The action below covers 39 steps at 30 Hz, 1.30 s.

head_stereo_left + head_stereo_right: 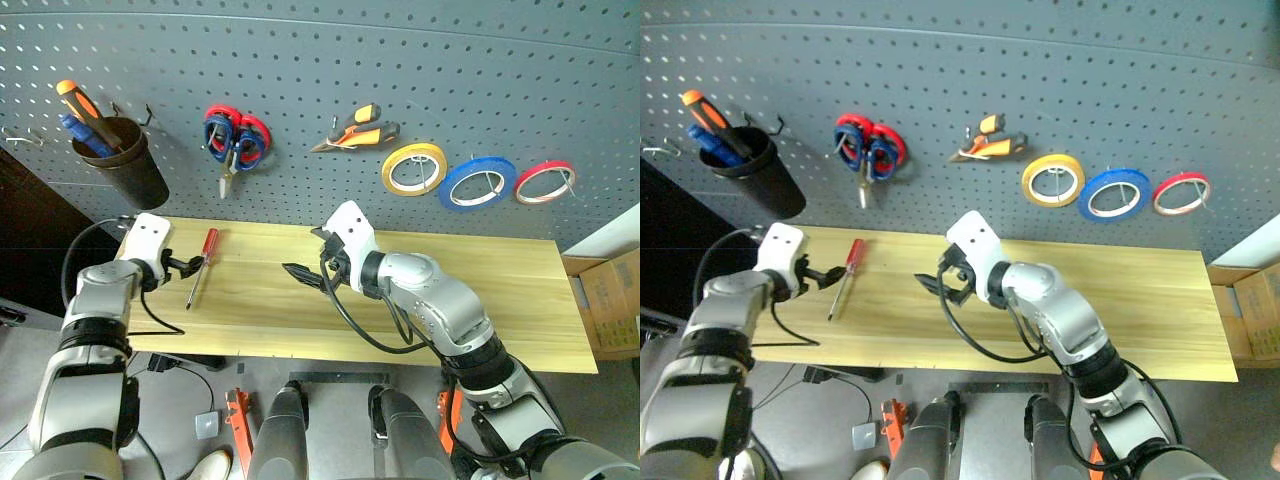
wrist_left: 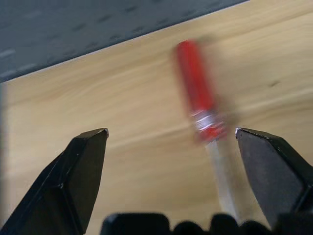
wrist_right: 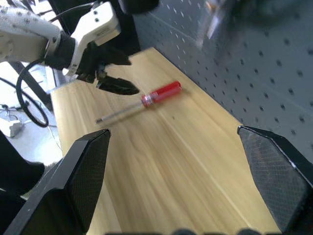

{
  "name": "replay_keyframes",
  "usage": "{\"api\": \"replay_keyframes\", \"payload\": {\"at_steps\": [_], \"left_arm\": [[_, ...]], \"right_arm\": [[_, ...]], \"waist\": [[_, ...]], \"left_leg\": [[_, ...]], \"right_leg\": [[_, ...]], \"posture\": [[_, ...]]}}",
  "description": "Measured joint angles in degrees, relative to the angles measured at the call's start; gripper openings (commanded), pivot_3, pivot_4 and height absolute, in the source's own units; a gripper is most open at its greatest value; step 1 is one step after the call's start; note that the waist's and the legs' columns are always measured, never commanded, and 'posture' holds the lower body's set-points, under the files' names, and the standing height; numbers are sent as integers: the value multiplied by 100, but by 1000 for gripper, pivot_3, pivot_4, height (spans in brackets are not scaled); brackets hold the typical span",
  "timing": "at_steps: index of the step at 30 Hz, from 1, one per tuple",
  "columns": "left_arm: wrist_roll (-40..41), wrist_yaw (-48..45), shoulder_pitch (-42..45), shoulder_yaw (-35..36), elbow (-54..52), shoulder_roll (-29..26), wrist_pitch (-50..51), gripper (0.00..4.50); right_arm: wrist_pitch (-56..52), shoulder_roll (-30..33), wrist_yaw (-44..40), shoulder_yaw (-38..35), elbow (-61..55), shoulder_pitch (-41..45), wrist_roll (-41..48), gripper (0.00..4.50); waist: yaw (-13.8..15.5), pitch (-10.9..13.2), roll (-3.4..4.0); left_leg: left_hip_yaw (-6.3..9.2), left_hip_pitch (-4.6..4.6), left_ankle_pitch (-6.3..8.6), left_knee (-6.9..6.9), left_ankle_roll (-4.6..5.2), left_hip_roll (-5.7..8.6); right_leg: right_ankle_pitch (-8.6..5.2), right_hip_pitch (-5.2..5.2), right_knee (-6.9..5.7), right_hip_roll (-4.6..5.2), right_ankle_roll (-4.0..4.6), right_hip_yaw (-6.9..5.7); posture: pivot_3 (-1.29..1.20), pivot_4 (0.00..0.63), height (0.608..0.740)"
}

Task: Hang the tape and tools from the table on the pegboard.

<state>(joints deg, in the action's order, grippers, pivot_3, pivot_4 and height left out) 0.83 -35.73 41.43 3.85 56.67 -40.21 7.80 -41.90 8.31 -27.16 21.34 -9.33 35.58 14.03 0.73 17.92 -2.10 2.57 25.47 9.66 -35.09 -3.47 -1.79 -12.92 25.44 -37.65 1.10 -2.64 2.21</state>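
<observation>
One screwdriver (image 2: 198, 105) – blurred, its tip hidden behind left gripper (image 2: 171, 142).

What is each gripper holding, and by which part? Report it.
Nothing is held. The left gripper is open beside the red-handled screwdriver, which lies on the table; the right gripper is open over bare wood.

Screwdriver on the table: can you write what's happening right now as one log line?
screwdriver: flat on table, not hung | left pincer: open, beside it | right pincer: open, empty | tape, pliers: on pegboard
</observation>
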Motion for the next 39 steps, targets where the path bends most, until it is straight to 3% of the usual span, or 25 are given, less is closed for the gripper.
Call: {"api": "replay_keyframes", "payload": {"at_steps": [5, 16, 26, 29, 37, 38, 39], "left_arm": [[-132, 26, 294, -127, 459, 252, -211, 4474], [-249, 653, 663, -110, 1066, 175, -85, 4474], [-238, 611, 893, -57, 1285, 187, 256, 4474], [-233, 618, 957, -2, 1347, 211, 344, 3920], [-173, 622, 1082, 125, 1472, 277, 564, 1072], [-174, 633, 1087, 134, 1475, 277, 563, 773], [-176, 636, 1092, 140, 1483, 276, 561, 776]], "right_arm": [[-189, 106, 10, -25, -192, -92, 5, 4500], [-1010, 806, -35, -534, -1310, -684, 281, 4500], [-1326, 888, 4, -735, -1521, -595, 335, 4500], [-1443, 960, 11, -825, -1635, -613, 402, 4500], [-1597, 1099, 98, -879, -1800, -751, 472, 4500], [-1597, 1103, 105, -879, -1800, -751, 473, 4500], [-1597, 1110, 107, -880, -1800, -750, 478, 4500]], "waist": [[-93, 110, -5], [-228, 257, -16], [-240, 316, -16], [-241, 323, -12], [-263, 344, -6], [-267, 344, -5], [-267, 345, -5]], "left_leg": [[10, 9, -2, -4, 0, -1], [13, 34, -2, -11, -1, 0], [10, 34, -2, -10, -1, 1], [8, 34, -2, -10, -1, 3], [6, 32, -3, -10, -2, 2], [5, 32, -3, -10, -2, 1], [4, 32, -3, -9, -2, 1]], "right_leg": [[-3, 21, -32, -3, 0, -2], [-5, 41, -37, -2, -4, -3], [-7, 42, -36, -2, -8, -1], [-7, 42, -35, 0, -8, 1], [-8, 44, -35, -1, -9, 3], [-8, 45, -35, -1, -9, 3], [-8, 46, -35, -1, -9, 3]], "posture": [[43, 406, 740], [28, 428, 740], [2, 436, 740], [0, 436, 740], [-5, 431, 740], [-4, 430, 740], [-3, 429, 740]]}}
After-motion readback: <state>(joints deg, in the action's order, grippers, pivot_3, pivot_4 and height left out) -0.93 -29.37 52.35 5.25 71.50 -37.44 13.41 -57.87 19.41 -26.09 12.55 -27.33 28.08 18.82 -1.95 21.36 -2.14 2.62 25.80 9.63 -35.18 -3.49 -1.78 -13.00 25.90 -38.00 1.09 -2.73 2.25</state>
